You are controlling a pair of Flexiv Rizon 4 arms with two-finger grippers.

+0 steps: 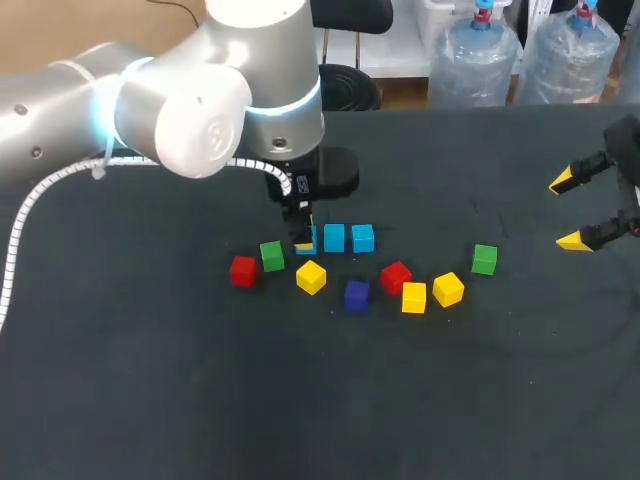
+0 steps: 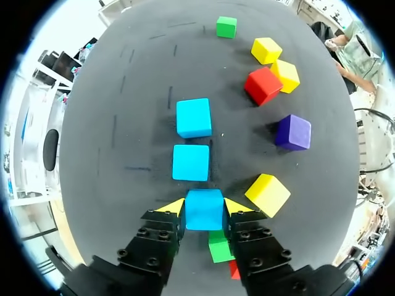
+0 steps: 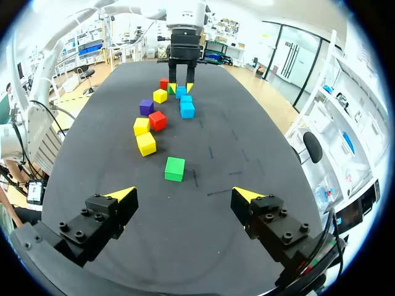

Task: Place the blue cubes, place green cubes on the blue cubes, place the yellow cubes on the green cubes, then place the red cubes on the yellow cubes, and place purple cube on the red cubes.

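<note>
Crowding threatens: left gripper point(image 2: 204, 207), closed on the end blue cube point(image 2: 203, 214) near the middle of the tabletop point(image 1: 150, 400), may nudge the green cube point(image 2: 220, 248) just beside it or the neighbouring blue cube point(image 2: 191, 162) ahead on release; right gripper point(image 1: 568, 210) hangs wide open, empty, near the right edge.

Table point(image 1: 150, 400) — dark matt covering, cloth-like, faint pale scuff streaks. Cubes smooth, plastic-looking, slight sheen: blue cube point(image 2: 203, 209) in left gripper point(image 2: 204, 213), purple cube point(image 1: 356, 294) at 5 o'clock from it. Left arm point(image 1: 200, 110) shell — glossy silver-white, smooth; white ribbed conduit point(image 1: 25, 208) along it, plastic-looking. Both gripper bodies matt black with bolt heads; right gripper point(image 3: 183, 196) fingertips point(image 3: 122, 195) matt yellow.
</note>
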